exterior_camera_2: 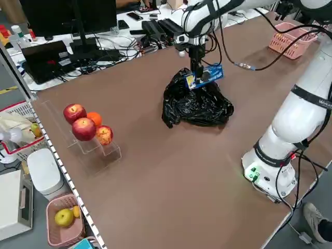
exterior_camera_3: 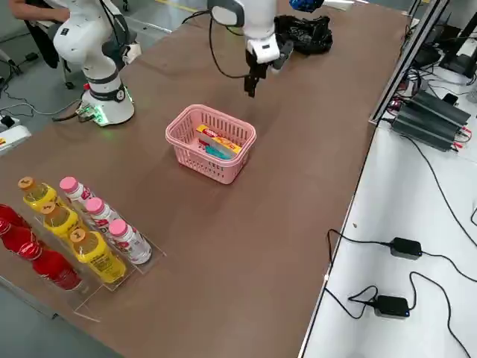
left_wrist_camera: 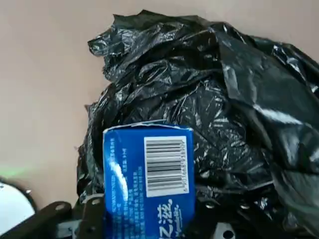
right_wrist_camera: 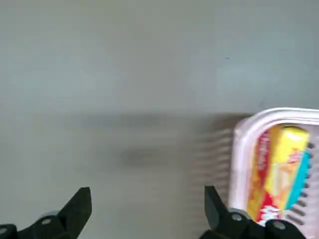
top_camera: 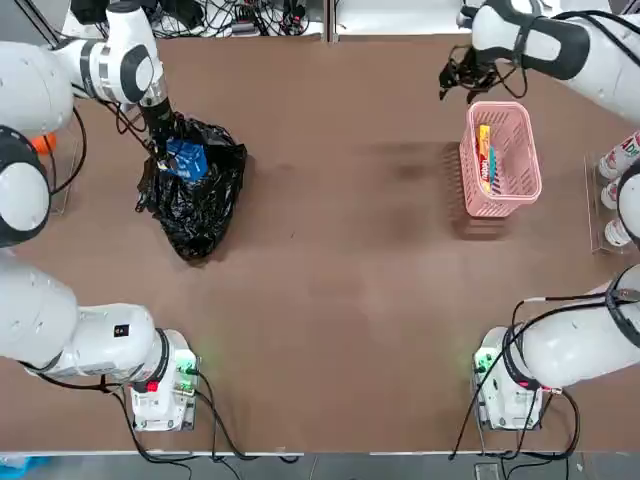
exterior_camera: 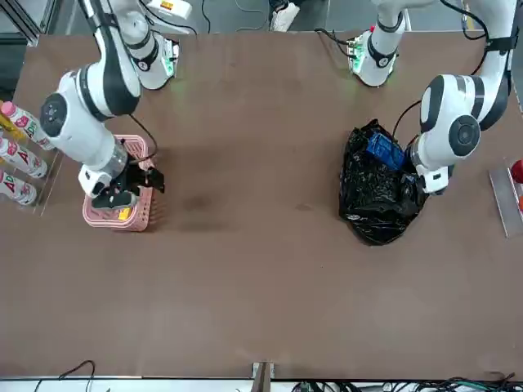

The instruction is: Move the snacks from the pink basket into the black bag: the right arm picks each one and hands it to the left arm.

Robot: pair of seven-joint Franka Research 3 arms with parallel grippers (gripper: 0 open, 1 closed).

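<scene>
My left gripper is shut on a blue snack packet and holds it just above the top of the black bag. The left wrist view shows the blue packet with its barcode against the crumpled black bag. The pink basket stands at the far right with a yellow packet and a teal packet inside. My right gripper hovers open beside the basket's far corner, nothing between its fingers. In the right wrist view the basket's rim and the yellow packet show.
White bottles lie in a clear rack at the table's right edge, next to the basket. Red and orange fruits sit on a clear stand at the left edge. Bare brown table stretches between bag and basket.
</scene>
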